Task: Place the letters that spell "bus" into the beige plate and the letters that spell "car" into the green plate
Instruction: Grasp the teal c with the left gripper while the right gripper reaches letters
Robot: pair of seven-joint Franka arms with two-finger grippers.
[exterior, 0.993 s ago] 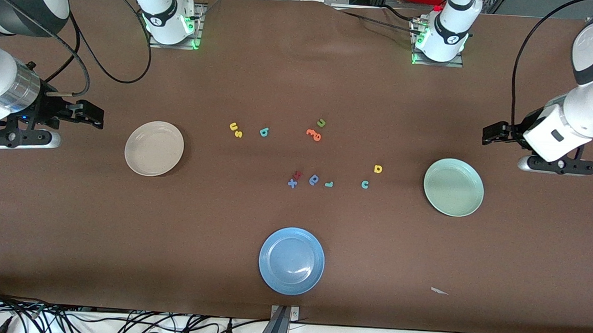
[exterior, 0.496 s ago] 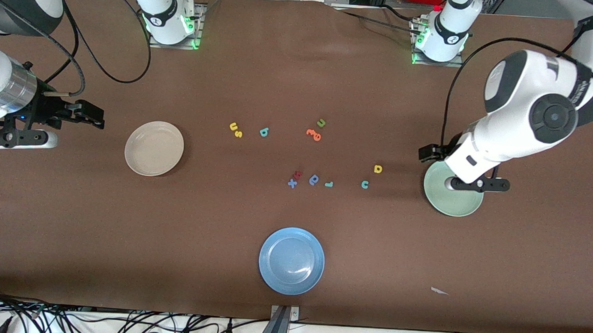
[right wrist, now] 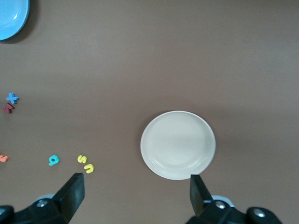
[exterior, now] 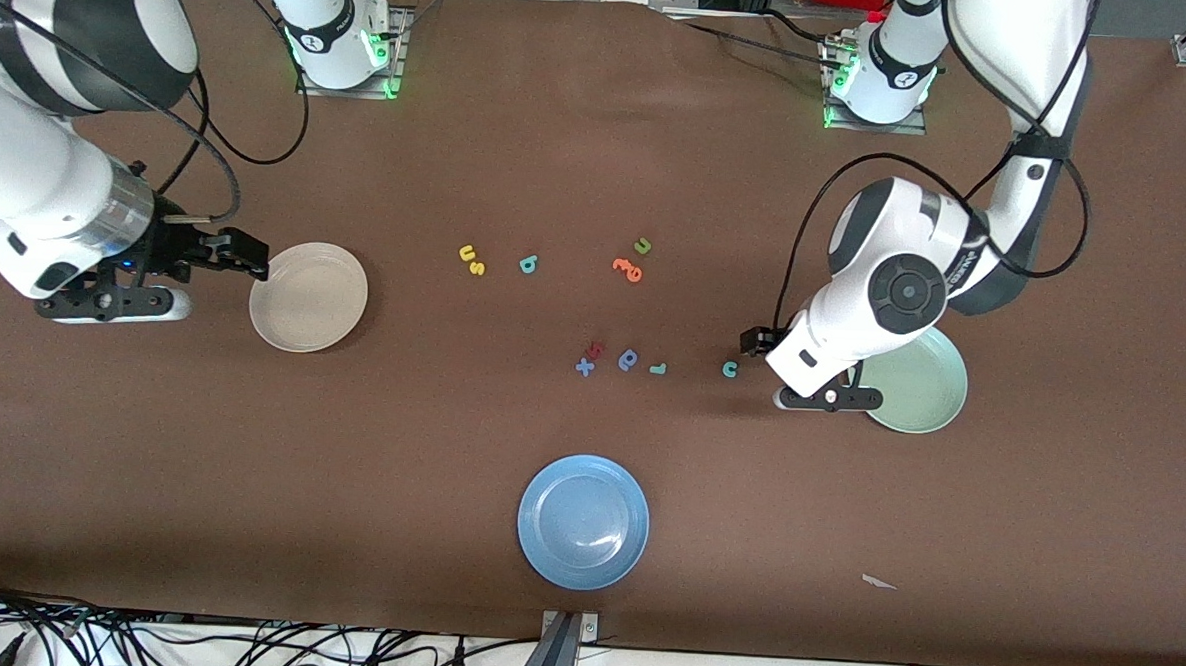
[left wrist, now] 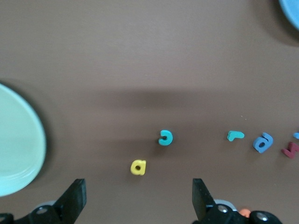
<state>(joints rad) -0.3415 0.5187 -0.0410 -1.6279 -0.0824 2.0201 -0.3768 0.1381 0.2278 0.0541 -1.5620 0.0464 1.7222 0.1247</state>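
Left end effector (exterior: 755, 342), fingers spread and empty, hangs over the yellow "a" (left wrist: 138, 166), which the arm hides from the front camera. Teal "c" (exterior: 730, 369) lies just beside it; teal "r" (exterior: 658, 368) is further toward the right arm's end. Green plate (exterior: 936, 388) sits close under the left arm. Right end effector (exterior: 251, 259), also spread, hangs at the beige plate's (exterior: 309, 296) rim; "u" (exterior: 466, 253), "s" (exterior: 476, 267), "b" (exterior: 528, 264) lie toward mid-bench. Left arm is clearly the nearer for "car".
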